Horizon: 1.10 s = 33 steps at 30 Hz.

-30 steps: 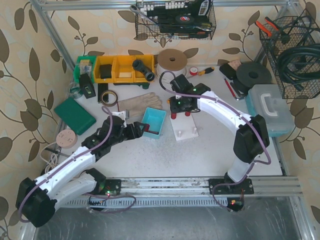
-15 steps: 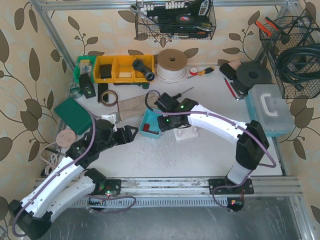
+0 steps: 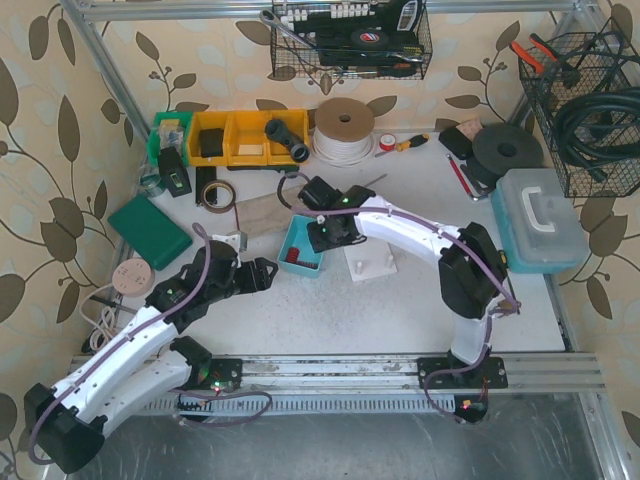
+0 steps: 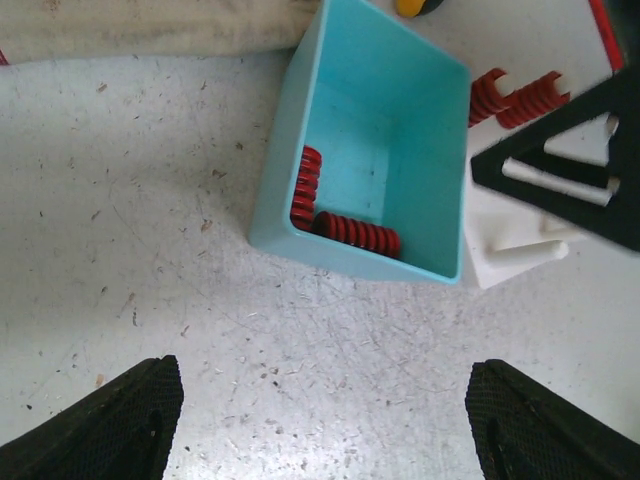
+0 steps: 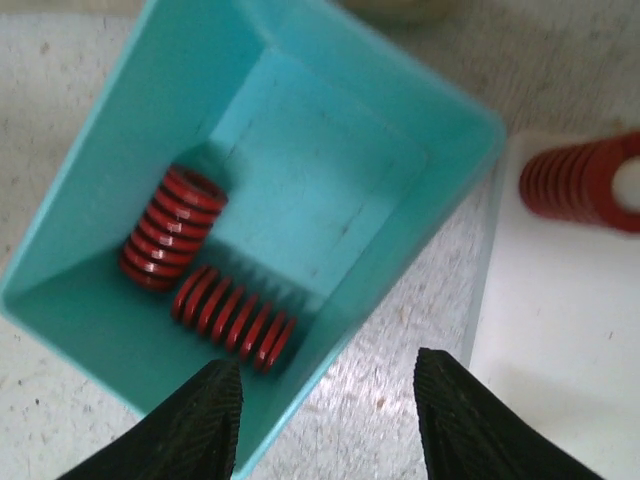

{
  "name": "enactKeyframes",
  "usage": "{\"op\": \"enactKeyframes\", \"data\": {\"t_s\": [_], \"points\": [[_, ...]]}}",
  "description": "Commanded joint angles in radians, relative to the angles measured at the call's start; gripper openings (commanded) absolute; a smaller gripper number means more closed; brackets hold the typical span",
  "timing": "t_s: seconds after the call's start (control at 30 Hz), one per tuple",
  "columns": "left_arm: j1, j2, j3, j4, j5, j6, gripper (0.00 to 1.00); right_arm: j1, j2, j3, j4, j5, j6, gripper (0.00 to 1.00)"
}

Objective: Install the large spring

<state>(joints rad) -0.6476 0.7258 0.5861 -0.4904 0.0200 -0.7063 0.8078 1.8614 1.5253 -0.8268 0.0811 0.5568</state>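
A teal bin (image 3: 303, 245) holds two red springs, seen in the right wrist view as a thick one (image 5: 172, 228) and one lying beside it (image 5: 235, 318). They also show in the left wrist view (image 4: 355, 235). A white peg base (image 3: 368, 262) stands right of the bin, with red springs on its pegs (image 4: 515, 95) (image 5: 585, 185). My right gripper (image 5: 330, 420) is open and empty, hovering over the bin's right rim (image 3: 325, 235). My left gripper (image 4: 325, 420) is open and empty over bare table, near and left of the bin (image 3: 262, 275).
A work glove (image 3: 265, 210) lies behind the bin. Yellow bins (image 3: 235, 138), a cord spool (image 3: 343, 125) and tape rolls (image 3: 215, 193) line the back. A green box (image 3: 150, 230) sits left. A clear toolbox (image 3: 540, 215) stands right.
My right gripper has moved left from the white peg base to above the teal bin. My left gripper has drawn back from the bin toward the near left.
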Motion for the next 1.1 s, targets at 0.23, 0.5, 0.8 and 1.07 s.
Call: {"op": "enactKeyframes", "data": {"t_s": [0.23, 0.5, 0.8, 1.07], "points": [[0.018, -0.027, -0.054, 0.107, -0.041, 0.039, 0.80, -0.073, 0.201, 0.379, -0.212, -0.174, -0.716, 0.45], [0.071, 0.020, -0.065, 0.152, 0.001, 0.028, 0.82, -0.157, 0.314, 0.495, -0.237, -0.157, -0.816, 0.50], [0.114, 0.064, -0.071, 0.185, 0.062, 0.026, 0.81, -0.168, 0.425, 0.586, -0.249, -0.185, -0.868, 0.50], [0.130, 0.066, -0.080, 0.199, 0.077, 0.021, 0.81, -0.165, 0.454, 0.594, -0.213, -0.149, -0.853, 0.45]]}}
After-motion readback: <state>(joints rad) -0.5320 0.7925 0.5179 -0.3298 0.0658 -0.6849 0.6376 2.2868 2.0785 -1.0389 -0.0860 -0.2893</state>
